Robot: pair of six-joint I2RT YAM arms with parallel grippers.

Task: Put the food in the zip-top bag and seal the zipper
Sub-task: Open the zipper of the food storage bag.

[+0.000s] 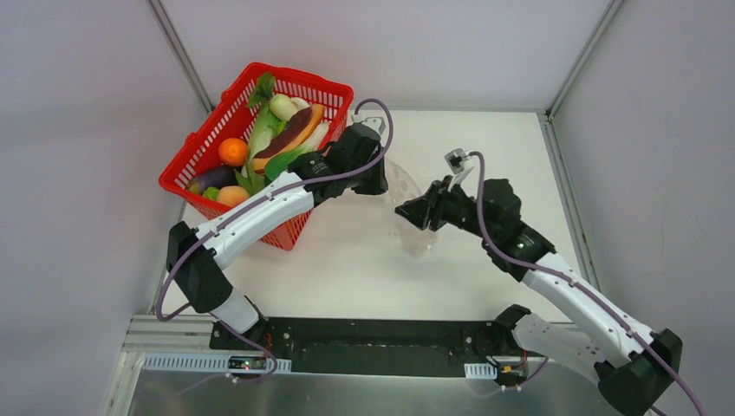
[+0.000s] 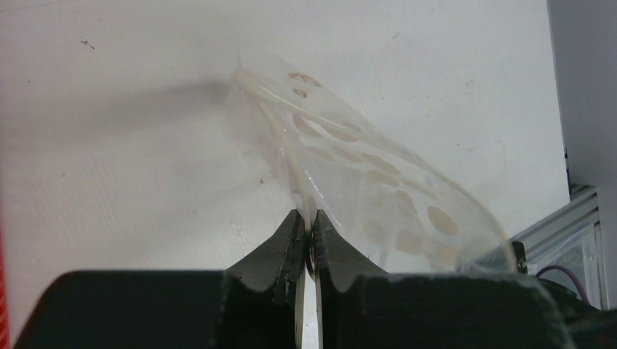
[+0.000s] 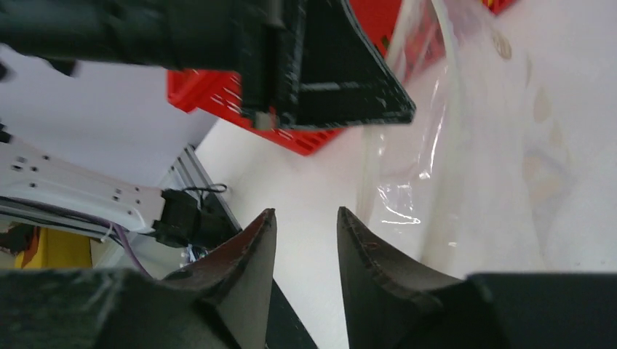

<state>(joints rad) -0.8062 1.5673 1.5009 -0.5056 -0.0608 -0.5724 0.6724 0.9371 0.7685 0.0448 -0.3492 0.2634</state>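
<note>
The clear zip-top bag (image 1: 407, 195) hangs in the middle of the table between the two grippers. My left gripper (image 1: 374, 185) is shut on its upper edge; in the left wrist view the jaws (image 2: 307, 218) pinch the zipper strip (image 2: 287, 145) and the spotted pouch (image 2: 393, 196) bulges to the right. My right gripper (image 1: 407, 212) is open beside the bag's near edge, with nothing between its fingers (image 3: 305, 218); the bag (image 3: 451, 167) lies just to their right. The food stays in the red basket: orange fruit (image 1: 232, 151), eggplant (image 1: 211, 179), radish (image 1: 283, 107), leafy greens (image 1: 263, 130).
The red mesh basket (image 1: 227, 108) stands at the back left, touching the left arm's forearm. The table's right edge has a metal rail (image 1: 568, 199). The black base plate (image 1: 373, 342) lies at the near edge.
</note>
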